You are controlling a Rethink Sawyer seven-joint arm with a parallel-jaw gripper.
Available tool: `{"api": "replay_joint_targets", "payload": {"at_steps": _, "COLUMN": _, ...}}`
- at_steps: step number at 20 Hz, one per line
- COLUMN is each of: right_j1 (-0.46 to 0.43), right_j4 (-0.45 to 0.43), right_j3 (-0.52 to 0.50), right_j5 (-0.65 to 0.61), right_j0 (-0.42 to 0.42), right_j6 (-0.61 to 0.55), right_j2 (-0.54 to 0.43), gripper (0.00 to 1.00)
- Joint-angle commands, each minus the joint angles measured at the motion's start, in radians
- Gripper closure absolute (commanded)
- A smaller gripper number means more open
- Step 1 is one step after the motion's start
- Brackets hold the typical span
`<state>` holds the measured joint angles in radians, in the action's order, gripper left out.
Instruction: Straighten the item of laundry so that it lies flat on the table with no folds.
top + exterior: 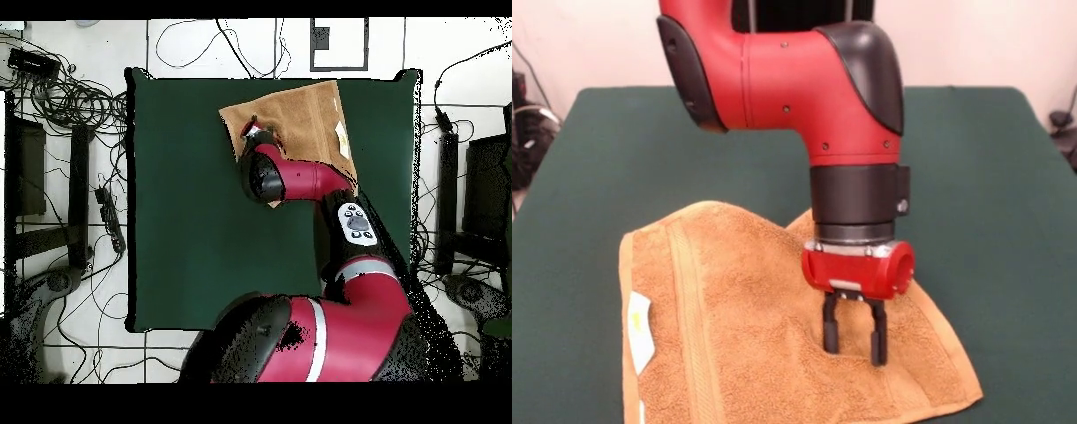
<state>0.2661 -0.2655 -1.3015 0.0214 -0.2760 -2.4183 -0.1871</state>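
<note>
The orange-tan terry towel (746, 327) lies on the dark green table (600, 159) near its front edge, mostly spread out, with its lower edge cut off by the picture. A woven band (693, 300) runs near its left edge, beside the white label (640, 331). The far edge is wavy and partly hidden behind the arm. My gripper (854, 353) points down at a slant over the towel's right part. Its two black fingers are apart and their tips touch the cloth, which puckers slightly there. In the overhead view the towel (305, 110) lies at the table's (180, 200) top edge, with the gripper (250, 130) at its left side.
The red arm (794, 79) comes down over the table's middle and hides part of the towel behind it. Cables and black equipment (70, 100) lie on the floor around the table. Bare green tabletop stretches to the left, right and behind the towel in the front view.
</note>
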Motion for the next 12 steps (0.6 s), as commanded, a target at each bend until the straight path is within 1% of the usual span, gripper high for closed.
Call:
{"api": "replay_joint_targets", "payload": {"at_steps": 1, "right_j1": 0.138, "right_j4": 0.054, "right_j3": -0.222, "right_j5": -0.390, "right_j0": -0.061, "right_j6": 0.023, "right_j2": -0.062, "gripper": 0.00}}
{"api": "replay_joint_targets", "payload": {"at_steps": 5, "right_j1": 0.214, "right_j4": 0.056, "right_j3": -0.252, "right_j5": -0.466, "right_j0": -0.105, "right_j6": 0.065, "right_j2": -0.104, "gripper": 0.00}}
{"api": "replay_joint_targets", "payload": {"at_steps": 8, "right_j1": 0.274, "right_j4": 0.062, "right_j3": -0.255, "right_j5": -0.535, "right_j0": -0.102, "right_j6": 0.060, "right_j2": -0.091, "gripper": 0.00}}
{"api": "replay_joint_targets", "payload": {"at_steps": 12, "right_j1": 0.303, "right_j4": 0.065, "right_j3": -0.251, "right_j5": -0.585, "right_j0": -0.098, "right_j6": 0.041, "right_j2": -0.093, "gripper": 0.00}}
